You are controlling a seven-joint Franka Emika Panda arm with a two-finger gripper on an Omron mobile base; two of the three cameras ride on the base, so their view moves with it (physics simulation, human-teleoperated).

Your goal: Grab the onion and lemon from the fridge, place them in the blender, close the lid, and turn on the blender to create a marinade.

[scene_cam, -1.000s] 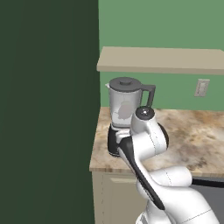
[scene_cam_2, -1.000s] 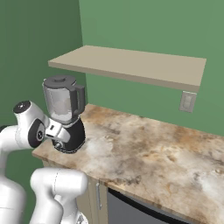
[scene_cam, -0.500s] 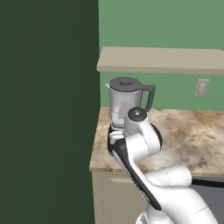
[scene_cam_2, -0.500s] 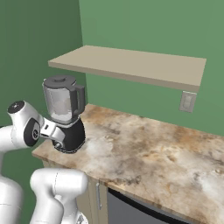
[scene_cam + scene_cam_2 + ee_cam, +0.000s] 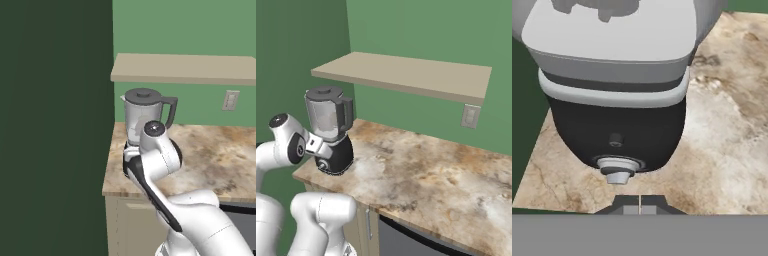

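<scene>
On the marbled beige counter (image 5: 421,175) the clear greyish blender (image 5: 329,131), dark lid (image 5: 143,93) on, is faced; the gripper (image 5: 640,204) has been closed empty before its round knob (image 5: 619,170), ready for switching on.

The blender (image 5: 330,131), its lid (image 5: 324,92) on, stands at the marbled counter's (image 5: 436,180) left end beneath a beige shelf (image 5: 411,72).

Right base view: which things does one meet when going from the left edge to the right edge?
Robot arm → blender with its lid on → bare marbled counter → wall socket.
</scene>
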